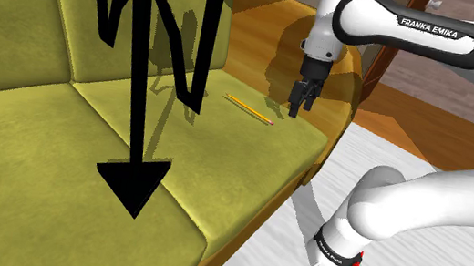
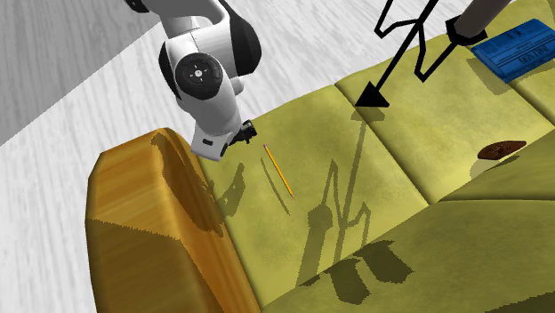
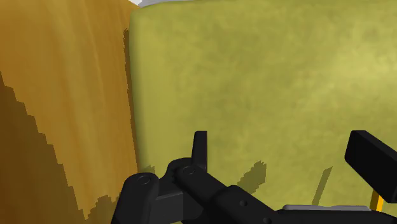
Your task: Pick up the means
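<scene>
We see the gripper hanging right of centre in the shoulder view, its fingers spread wide with nothing between them, above the olive sofa cushion and beside the wooden armrest. The thin yellow pencil lies flat on that cushion just left of it, near the frame's middle. We judge the open stance is readied for closing over the pencil.

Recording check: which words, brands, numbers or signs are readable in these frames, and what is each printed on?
"FRANKA EMIKA": white letters on the dark band of the arm's upper link.
Small print on the black band of the arm's lower link: too small to read.
Pale lettering on the blue book-like item: blurred, unreadable.
</scene>
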`<state>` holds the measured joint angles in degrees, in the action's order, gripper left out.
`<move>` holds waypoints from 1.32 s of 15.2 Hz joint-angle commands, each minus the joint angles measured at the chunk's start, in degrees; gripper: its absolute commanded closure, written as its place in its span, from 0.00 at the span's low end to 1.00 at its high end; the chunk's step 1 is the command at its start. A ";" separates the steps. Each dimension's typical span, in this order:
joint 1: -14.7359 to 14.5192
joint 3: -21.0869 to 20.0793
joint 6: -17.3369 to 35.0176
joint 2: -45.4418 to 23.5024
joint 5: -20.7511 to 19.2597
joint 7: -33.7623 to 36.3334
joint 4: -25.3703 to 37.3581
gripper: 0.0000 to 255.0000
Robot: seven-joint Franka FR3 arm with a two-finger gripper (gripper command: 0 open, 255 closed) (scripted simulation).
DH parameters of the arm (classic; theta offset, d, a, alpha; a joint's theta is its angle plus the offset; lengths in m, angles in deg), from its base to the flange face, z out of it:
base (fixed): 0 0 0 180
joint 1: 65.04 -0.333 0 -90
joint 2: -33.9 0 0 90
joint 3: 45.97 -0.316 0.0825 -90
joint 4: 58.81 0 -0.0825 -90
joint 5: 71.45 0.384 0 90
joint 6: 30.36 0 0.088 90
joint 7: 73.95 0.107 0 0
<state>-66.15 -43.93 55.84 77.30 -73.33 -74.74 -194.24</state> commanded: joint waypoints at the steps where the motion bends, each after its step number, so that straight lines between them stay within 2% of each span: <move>1: 0.00 0.00 0.00 0.00 0.00 0.00 0.00 0.00; 10: -1.93 -4.45 3.90 -19.45 1.98 4.86 15.64 0.00; 18: -3.36 -7.67 2.70 -37.20 1.24 9.14 34.58 0.00; 20: -3.39 -7.66 3.48 -37.15 1.25 9.16 33.74 0.00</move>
<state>-69.49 -51.51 59.02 40.67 -72.03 -65.73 -160.73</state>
